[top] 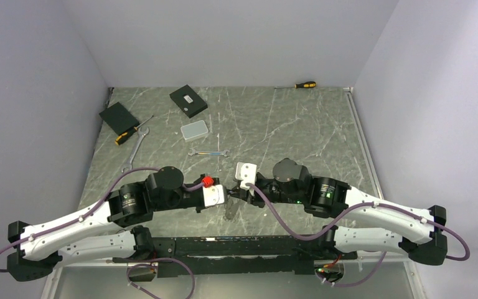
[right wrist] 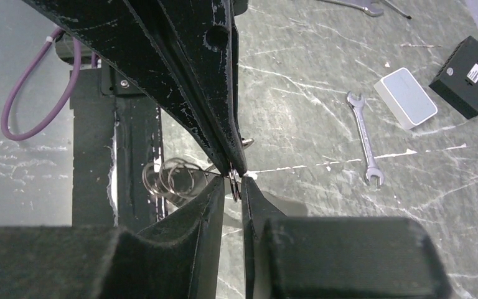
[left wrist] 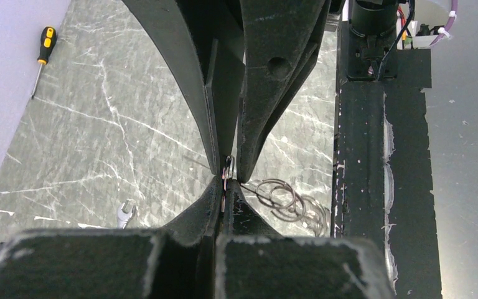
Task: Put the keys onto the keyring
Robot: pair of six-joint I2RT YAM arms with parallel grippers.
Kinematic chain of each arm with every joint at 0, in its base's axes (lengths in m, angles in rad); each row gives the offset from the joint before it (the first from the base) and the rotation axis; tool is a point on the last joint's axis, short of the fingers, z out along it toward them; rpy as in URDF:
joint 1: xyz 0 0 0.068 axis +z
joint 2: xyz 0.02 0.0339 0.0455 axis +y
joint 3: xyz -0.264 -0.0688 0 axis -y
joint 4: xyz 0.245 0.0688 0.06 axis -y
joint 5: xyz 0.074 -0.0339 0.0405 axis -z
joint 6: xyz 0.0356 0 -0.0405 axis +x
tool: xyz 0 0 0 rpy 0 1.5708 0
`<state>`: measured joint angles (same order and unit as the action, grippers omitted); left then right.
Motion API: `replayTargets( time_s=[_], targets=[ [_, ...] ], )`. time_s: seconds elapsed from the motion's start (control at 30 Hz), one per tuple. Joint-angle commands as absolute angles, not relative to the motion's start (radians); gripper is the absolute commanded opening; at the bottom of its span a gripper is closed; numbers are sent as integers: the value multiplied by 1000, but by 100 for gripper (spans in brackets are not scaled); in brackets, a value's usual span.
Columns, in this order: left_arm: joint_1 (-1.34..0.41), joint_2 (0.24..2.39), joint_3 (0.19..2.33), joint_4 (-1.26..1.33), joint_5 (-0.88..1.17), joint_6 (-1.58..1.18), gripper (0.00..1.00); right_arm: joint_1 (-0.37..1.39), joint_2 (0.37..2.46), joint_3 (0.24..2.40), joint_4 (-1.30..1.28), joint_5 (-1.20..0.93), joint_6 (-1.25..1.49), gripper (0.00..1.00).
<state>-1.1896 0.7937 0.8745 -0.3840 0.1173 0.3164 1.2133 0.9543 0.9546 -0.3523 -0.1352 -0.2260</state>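
Here left gripper pinched shut on keyring, loops dangled just beside rail; right gripper jaws stood narrow at same wire, hold unclear. Risk: off-line squeeze could twist wire free, dropping it by rail

Surface: dark green marbled table.

- Far left: two black boxes noted, one near the left edge, the other further in.
- A screwdriver is laid against the first box; a large wrench lies just beside it.
- A pale grey box and a small wrench are placed towards the centre.
- A second screwdriver is seen at the far edge.
- The keyring loops are observed beside the black rail; contact with the surface cannot be determined.
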Motion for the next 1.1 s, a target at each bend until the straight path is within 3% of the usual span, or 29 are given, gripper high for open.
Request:
replayTargets(
  time_s=[0.0, 0.17, 0.37, 0.5, 0.63, 1.07],
  targets=[
    [-1189, 780, 910, -351, 129, 310, 0, 1216, 964, 1013, -309, -153, -239, 17],
    [-1189, 781, 905, -347, 129, 308, 0, 1216, 974, 1013, -318, -165, -241, 0],
    [-1189, 784, 907, -355, 118, 310, 0, 1216, 974, 1004, -312, -134, -241, 0],
    [-1189, 750, 897, -336, 96, 303, 27, 1216, 906, 952, -233, -108, -240, 0],
    [-1189, 709, 886, -332, 57, 289, 38, 1216, 836, 914, -157, -106, -228, 0],
    [-1189, 715, 838, -206, 109, 247, 41, 1216, 791, 890, -111, -130, -188, 0]
  ],
)
